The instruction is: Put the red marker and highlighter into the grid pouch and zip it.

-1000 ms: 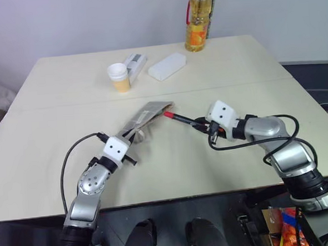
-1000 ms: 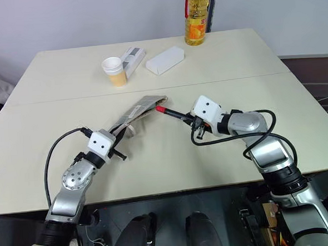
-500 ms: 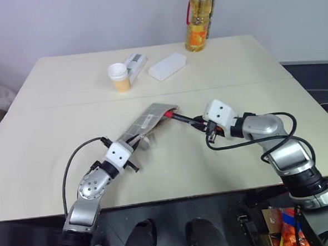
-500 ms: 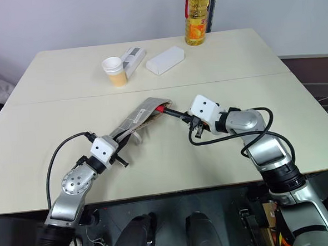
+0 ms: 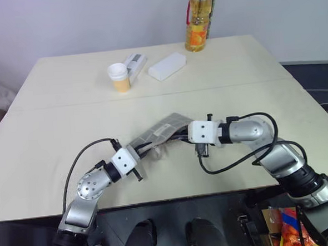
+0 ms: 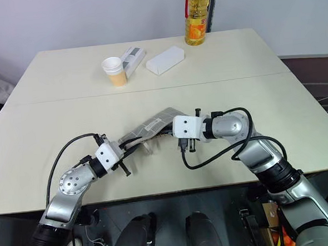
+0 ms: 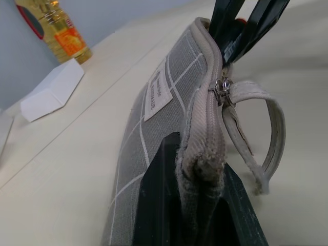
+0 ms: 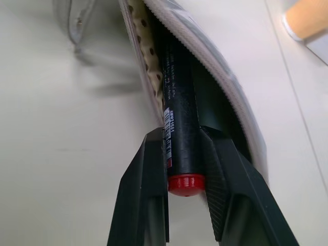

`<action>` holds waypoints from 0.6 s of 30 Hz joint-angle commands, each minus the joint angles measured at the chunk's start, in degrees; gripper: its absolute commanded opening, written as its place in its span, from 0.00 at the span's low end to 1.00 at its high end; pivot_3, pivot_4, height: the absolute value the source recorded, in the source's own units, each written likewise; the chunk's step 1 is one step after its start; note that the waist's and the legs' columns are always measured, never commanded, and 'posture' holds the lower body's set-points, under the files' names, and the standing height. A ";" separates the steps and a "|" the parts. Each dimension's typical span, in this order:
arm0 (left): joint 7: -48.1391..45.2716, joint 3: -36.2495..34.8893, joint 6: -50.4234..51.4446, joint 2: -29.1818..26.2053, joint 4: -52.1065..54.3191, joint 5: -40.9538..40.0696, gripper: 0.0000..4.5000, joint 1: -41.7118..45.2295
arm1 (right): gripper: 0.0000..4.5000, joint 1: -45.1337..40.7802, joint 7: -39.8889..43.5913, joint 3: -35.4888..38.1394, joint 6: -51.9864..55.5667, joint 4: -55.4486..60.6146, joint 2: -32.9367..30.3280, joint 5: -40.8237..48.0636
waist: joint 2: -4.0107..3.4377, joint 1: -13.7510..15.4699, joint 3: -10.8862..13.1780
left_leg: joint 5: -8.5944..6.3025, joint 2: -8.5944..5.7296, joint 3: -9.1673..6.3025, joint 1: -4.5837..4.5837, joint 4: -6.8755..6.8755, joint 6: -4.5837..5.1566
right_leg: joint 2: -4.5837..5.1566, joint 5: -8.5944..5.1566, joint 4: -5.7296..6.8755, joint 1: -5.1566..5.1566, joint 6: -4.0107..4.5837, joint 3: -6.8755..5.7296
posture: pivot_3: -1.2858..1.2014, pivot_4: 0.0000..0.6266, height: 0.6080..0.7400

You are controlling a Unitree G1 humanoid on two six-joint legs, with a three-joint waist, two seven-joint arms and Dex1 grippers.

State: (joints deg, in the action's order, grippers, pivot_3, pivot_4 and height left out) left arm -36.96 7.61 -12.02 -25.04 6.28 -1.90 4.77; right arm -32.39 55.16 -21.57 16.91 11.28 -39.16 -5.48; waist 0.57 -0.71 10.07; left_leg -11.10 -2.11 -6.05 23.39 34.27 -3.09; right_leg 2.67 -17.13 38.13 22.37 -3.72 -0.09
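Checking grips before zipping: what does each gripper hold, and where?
Left gripper pinches the grid pouch at its zipper-edge corner; right gripper holds the red marker near its rear end.

Small white label (image 7: 158, 95) on the grey grid-lined fabric pouch (image 7: 169, 107) bore illegible print, white lettering on the marker's black barrel (image 8: 177, 118) was unreadable

You've got bright, even room light across the tabletop (image 5: 250, 67), with no hard glare. Shadows are soft: a faint one lies under the grid pouch (image 5: 162, 131), and a blurred grey patch falls beside its strap in the right wrist view. Your head views are sharp through the middle. In the left wrist view the near fabric is crisp while the oil bottle (image 7: 51, 31) and white box (image 7: 51, 89) go soft. The red marker (image 8: 180, 138) reads clearly up close.
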 commanded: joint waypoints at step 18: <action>11.82 -4.93 8.76 12.56 -2.18 -5.14 0.00 10.81 | 0.85 4.15 -6.74 19.20 22.46 10.86 9.28 24.58 | 0.03 -0.05 -0.01 | 0.00 -0.02 -0.04 0.01 0.02 0.00 | -0.01 0.01 0.02 -0.05 -0.01 -0.04 | 0.52 0.24 1.00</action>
State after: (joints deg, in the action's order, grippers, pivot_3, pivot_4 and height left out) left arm -26.12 2.75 -2.90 -13.02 3.32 -6.69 14.58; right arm -27.68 51.01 -2.33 37.66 19.99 -31.40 17.41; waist 0.60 -0.76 10.06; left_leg -11.10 -2.13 -6.06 23.40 34.29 -3.09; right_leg 2.66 -17.12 38.17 22.35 -3.73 -0.13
